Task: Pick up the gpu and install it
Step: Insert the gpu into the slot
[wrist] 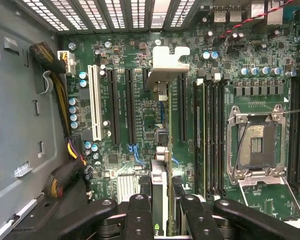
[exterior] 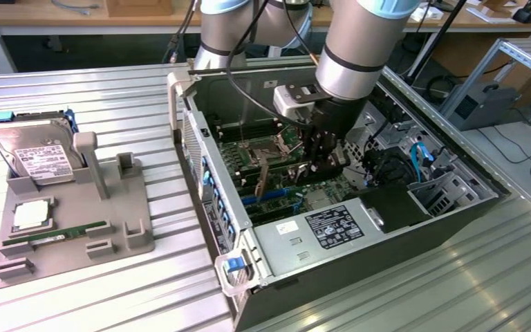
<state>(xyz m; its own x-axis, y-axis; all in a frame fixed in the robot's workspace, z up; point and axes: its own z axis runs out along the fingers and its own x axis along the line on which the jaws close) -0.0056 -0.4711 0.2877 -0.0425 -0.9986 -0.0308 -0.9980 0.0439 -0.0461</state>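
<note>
Open computer case (exterior: 212,173) on slatted metal table (exterior: 108,90). Gripper (exterior: 323,160), inside case over motherboard (wrist: 155,125), fingers (wrist: 140,220) pinching gpu (wrist: 159,185) edge-on, upright above expansion slots (wrist: 130,107). Grey fixture tray (exterior: 72,235) at nine o'clock of case, holding hard drive (exterior: 39,155).

no legible text on drive label (exterior: 44,166) or case sticker (exterior: 337,226)

Even, bright overhead light falls across the ribbed metal table (exterior: 99,290), which throws soft glare along its ridges near the front edge. The open computer case (exterior: 339,207) is dimmer inside, shadowed beneath the arm. In the wrist view the motherboard (wrist: 140,100) is evenly lit and sharp, while the gripper (wrist: 166,212) fingers look dark and slightly soft.
</note>
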